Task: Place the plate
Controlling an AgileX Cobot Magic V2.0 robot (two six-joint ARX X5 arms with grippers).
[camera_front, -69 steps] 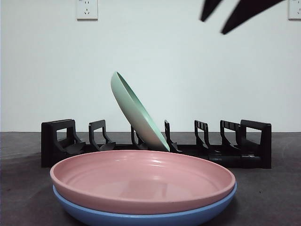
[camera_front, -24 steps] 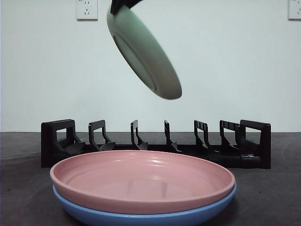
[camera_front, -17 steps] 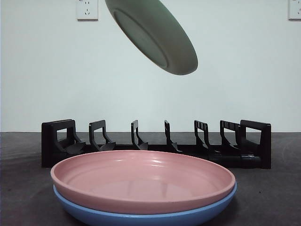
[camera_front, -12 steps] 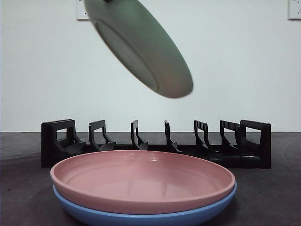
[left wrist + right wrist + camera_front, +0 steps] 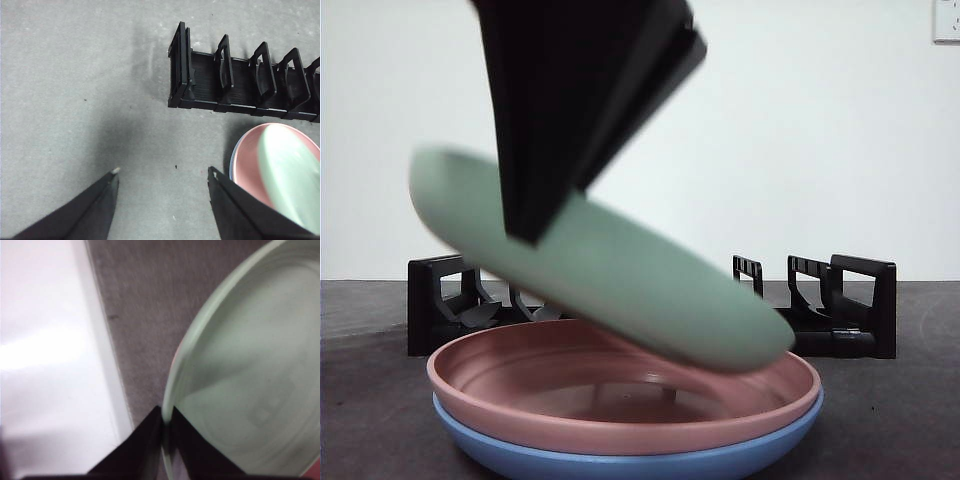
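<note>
1. I am pinching the rim of the green plate (image 5: 620, 290) with my right gripper (image 5: 165, 430), jaws clamped on its edge, so the plate is hanging tilted just above the pink plate (image 5: 620, 410).
2. The pink plate is sitting on a blue plate (image 5: 620, 462); nothing is blocking the way between.
3. The black rack (image 5: 840, 310) is standing behind, far side.
4. My left gripper (image 5: 162, 175) is waiting spread and empty, off to the left.

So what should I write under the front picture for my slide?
Right tool holds the tilted green plate by its rim, low over the pink plate stacked on a blue plate, rack behind.
</note>
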